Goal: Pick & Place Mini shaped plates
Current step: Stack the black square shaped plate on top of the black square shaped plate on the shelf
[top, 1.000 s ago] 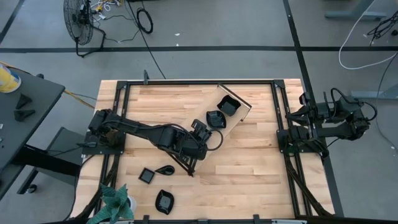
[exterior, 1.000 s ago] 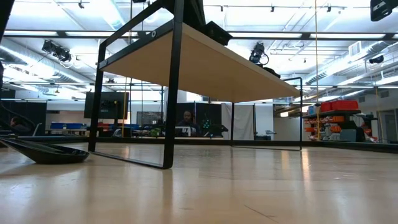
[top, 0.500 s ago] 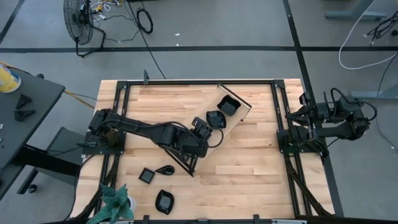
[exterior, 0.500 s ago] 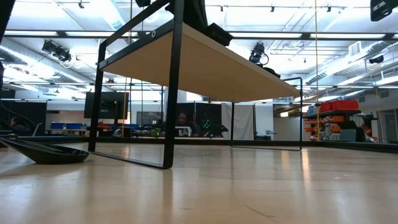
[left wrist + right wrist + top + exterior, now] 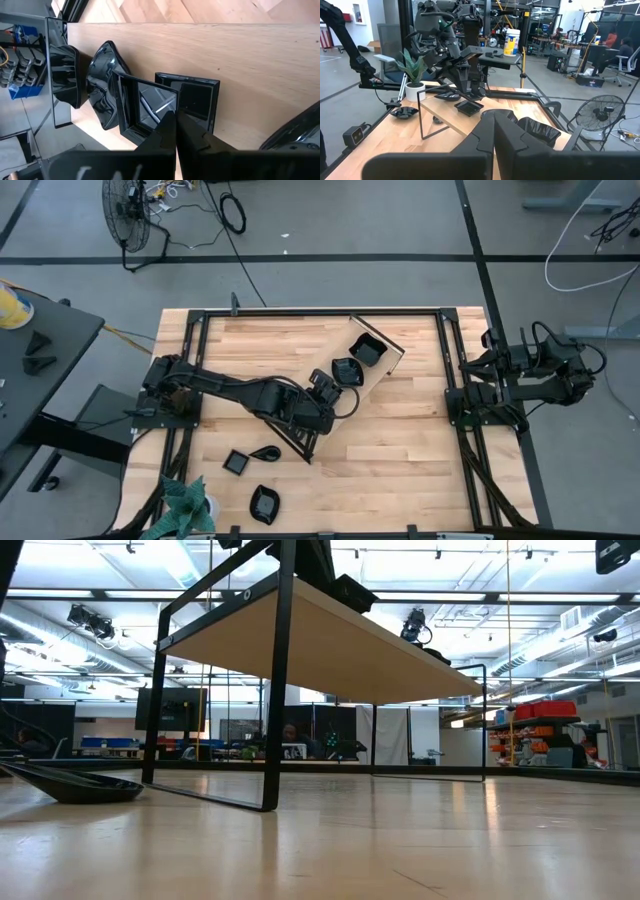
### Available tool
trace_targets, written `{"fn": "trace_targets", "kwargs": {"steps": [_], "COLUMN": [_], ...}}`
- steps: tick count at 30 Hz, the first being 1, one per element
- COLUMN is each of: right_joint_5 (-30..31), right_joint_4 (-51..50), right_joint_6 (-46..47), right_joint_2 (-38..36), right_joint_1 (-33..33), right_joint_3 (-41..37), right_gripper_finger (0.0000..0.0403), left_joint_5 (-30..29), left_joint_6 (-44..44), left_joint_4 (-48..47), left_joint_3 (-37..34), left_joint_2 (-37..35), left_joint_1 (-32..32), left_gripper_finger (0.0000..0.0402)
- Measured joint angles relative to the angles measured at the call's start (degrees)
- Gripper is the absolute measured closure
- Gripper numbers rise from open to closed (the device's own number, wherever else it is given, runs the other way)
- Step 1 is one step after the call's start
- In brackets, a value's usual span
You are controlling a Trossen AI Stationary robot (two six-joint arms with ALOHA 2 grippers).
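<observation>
Left gripper [image 5: 322, 392], fingers pinched shut on a glossy black square plate [image 5: 165, 105], holds it on edge over the smooth light-wood tray [image 5: 385, 365]; right gripper [image 5: 495, 131] closed, parked.

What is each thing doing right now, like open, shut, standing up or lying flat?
Left gripper: shut, over the tray, at a square plate.
Right gripper: shut, parked at the table's right edge.
Tray: standing on its black ends, carrying plates.
Loose plates: lying flat on the table, untouched.
Plant: upright.
</observation>
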Motion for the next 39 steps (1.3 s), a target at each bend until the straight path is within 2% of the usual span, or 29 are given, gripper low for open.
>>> {"fn": "trace_targets", "kwargs": {"steps": [9,14,27,33,39], "right_joint_5": [0.00,0.00,0.00,0.00,0.00], "right_joint_4": [0.00,0.00,0.01,-0.04,-0.03], "right_joint_6": [0.00,0.00,-0.01,0.00,0.00], "right_joint_2": [0.00,0.00,0.01,0.00,0.00], "right_joint_1": [0.00,-0.02,0.00,0.00,-0.01], "right_joint_3": [0.00,-0.02,-0.02,-0.02,-0.02], "right_gripper_finger": [0.0392,0.0392,0.0392,0.0392,0.0392], "left_joint_5": [-0.88,-1.08,-0.97,-3.08,-2.34], "left_joint_6": [0.13,-0.17,-0.97,2.85,4.26], "left_joint_4": [-0.29,-0.09,-2.44,2.91,5.85], "left_joint_3": [-0.02,0.01,-0.15,-9.11,-13.14], "left_joint_2": [-1.00,-3.85,-4.07,-8.36,-10.63], "left_joint_1": [-0.23,-1.03,-2.06,-2.70,-2.63], "left_gripper_finger": [0.0401,0.0401,0.0401,0.0401,0.0401]}}
